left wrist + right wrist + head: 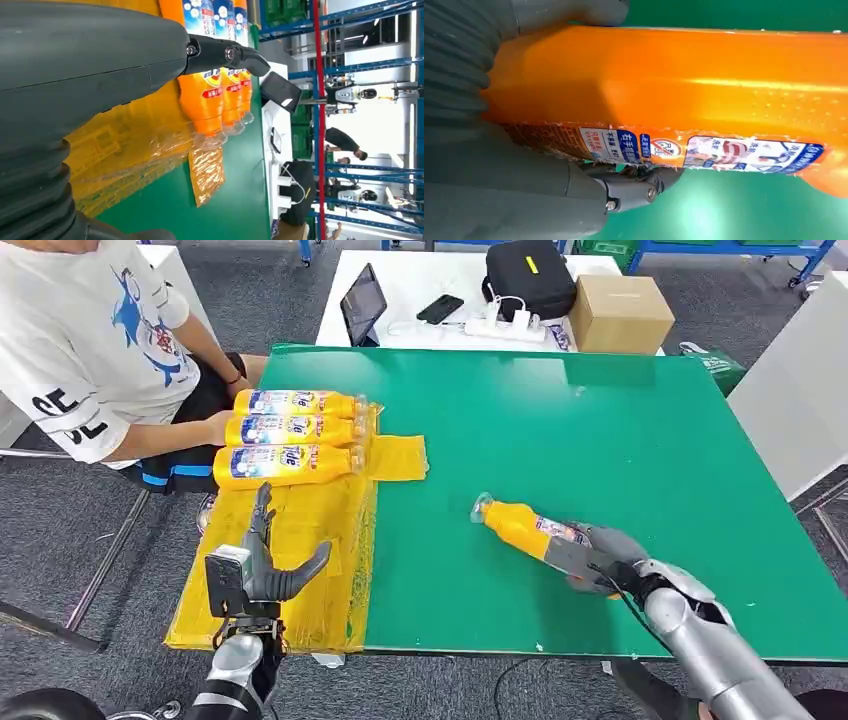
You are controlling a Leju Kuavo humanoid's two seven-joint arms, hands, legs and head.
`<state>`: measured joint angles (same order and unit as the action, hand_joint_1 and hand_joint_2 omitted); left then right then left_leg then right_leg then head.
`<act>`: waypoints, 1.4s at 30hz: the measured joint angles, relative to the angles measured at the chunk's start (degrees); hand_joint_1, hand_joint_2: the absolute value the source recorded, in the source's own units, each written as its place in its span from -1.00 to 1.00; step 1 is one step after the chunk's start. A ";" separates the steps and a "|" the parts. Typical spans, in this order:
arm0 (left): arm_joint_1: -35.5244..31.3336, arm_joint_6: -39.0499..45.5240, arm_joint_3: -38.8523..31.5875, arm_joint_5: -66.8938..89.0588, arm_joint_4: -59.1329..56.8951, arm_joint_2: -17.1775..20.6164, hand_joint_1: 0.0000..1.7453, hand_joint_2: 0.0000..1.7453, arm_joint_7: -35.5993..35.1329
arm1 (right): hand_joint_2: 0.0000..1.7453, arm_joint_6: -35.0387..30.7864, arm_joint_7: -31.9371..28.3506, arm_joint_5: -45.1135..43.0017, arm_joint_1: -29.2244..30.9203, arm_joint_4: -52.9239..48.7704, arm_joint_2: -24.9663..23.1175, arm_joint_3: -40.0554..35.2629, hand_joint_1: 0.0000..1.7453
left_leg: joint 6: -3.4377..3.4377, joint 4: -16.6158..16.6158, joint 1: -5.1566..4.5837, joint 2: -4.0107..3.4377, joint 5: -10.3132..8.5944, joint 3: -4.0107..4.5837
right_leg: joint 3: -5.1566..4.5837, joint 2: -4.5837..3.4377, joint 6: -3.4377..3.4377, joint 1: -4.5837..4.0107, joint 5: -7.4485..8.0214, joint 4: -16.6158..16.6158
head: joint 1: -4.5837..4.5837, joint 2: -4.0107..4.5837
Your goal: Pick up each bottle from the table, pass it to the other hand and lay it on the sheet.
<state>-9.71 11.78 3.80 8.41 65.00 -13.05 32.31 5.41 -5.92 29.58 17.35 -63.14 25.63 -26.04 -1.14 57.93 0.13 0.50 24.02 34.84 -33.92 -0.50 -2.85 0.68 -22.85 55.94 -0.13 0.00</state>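
Observation:
An orange bottle (520, 527) with a clear cap lies on the green table (600, 430), and my right hand (597, 558) grips its base end. The right wrist view shows that bottle (704, 95) close up, with the thumb over it and dark fingers (634, 187) under it. Three more orange bottles (290, 432) lie side by side at the far end of the yellow sheet (300, 540). My left hand (262, 565) is raised over the sheet's near part, fingers spread, holding nothing. The left wrist view shows the three bottles (217, 90) beyond my finger (225, 52).
A seated person (100, 350) is at the table's far left, one hand by the laid bottles. A white table behind carries a tablet (362, 305), a phone (439, 309), a black bag (528, 278) and a cardboard box (620, 313). A white panel (800, 390) stands on the right.

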 measured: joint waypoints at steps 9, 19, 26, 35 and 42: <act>3.22 -2.36 0.17 -2.04 3.74 -1.33 -1.00 1.00 -2.62 | 1.00 -28.60 -9.96 9.41 -8.42 -12.04 -17.30 10.84 1.00 | 0.21 -0.01 0.06 0.09 -0.17 0.76 | -0.86 0.03 0.05 -0.04 0.02 0.19 | -0.04 0.00; 3.55 -9.67 2.95 -8.38 5.05 -1.60 -1.00 1.00 -5.71 | 1.00 -43.89 -20.69 10.61 -12.11 -24.12 -26.03 17.36 1.00 | 0.19 -0.01 -0.03 0.04 -0.12 0.95 | -1.04 0.02 0.06 0.07 -0.01 0.16 | -0.02 0.00; 2.70 -23.74 8.55 -16.70 5.77 -0.83 -1.00 1.00 -7.98 | 1.00 -42.89 -28.71 10.37 -14.49 -25.09 -29.55 17.34 1.00 | 0.19 -0.02 0.00 0.01 -0.11 0.95 | -1.05 0.02 0.06 0.04 -0.01 0.16 | -0.02 0.00; 1.93 -30.47 14.14 -18.64 5.77 0.90 -1.00 1.00 -7.52 | 1.00 -37.28 -33.31 6.62 -15.14 -9.75 -35.59 9.81 1.00 | 0.24 -0.03 0.10 -0.02 -0.10 0.96 | -1.07 0.01 0.10 -0.05 -0.03 0.18 | -0.04 0.00; 1.37 -30.82 16.07 -18.84 5.46 1.99 -1.00 1.00 -7.41 | 1.00 -38.48 -33.91 3.11 -12.59 4.63 -39.47 1.38 1.00 | 0.25 -0.03 0.09 -0.01 -0.11 0.98 | -1.12 0.01 0.11 -0.04 -0.04 0.17 | -0.02 0.00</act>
<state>-8.34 -19.04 19.87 -10.43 70.47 -11.06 24.90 -33.07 -39.82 32.70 4.75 -58.51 -13.84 -24.66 -0.89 57.90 0.23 0.49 23.92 35.81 -35.04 -0.49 -2.74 0.64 -22.89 56.12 -0.15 0.00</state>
